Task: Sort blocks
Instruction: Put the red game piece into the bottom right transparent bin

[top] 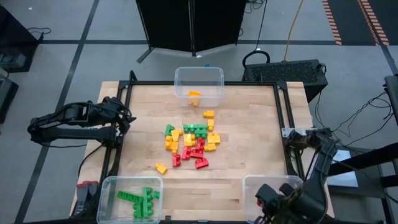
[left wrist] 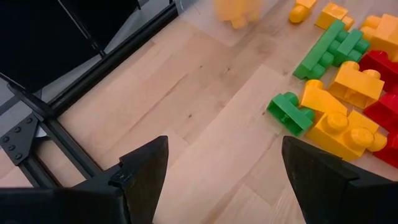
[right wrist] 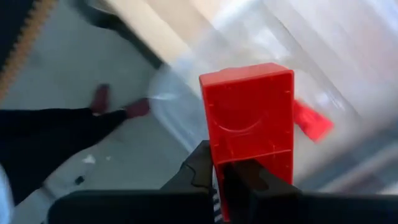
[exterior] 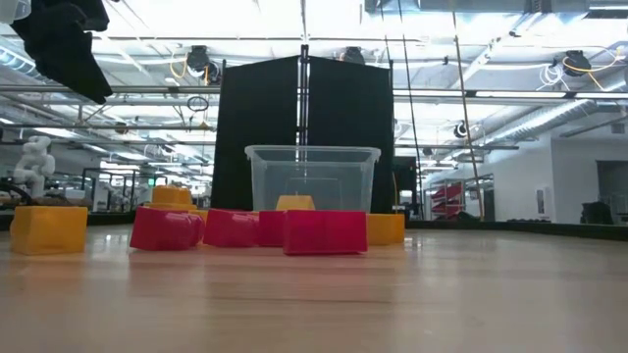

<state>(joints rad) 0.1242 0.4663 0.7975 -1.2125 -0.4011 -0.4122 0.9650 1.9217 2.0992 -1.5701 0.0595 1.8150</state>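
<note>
Two dark fingers of the right pincer are pinching a red brick by its lower edge. The brick is a smooth, glossy plastic rectangle with a shallow curved moulding on the face toward the wrist camera. It is held above a clear bin at the near right corner of the counter. The bin is a thin-walled rectangle with rounded corners. A second red piece shows beyond the held brick; it is too blurred to say whether it lies in that bin.

The left pincer has its fingers spread wide and grips nothing. Its inner faces are flat, matte and black. It sits at the left edge of the counter, pointing toward the central pile.

The counter is pale wood with visible plank grain, framed by black metal rails.

The unsorted blocks lie clustered mid-counter: studded green, red and yellow-orange bricks, some touching, several tipped on their sides. One yellow brick lies apart, nearer the front.

A second clear bin at the near left corner holds green bricks. A third clear bin at the far edge holds a yellow-orange piece.
</note>
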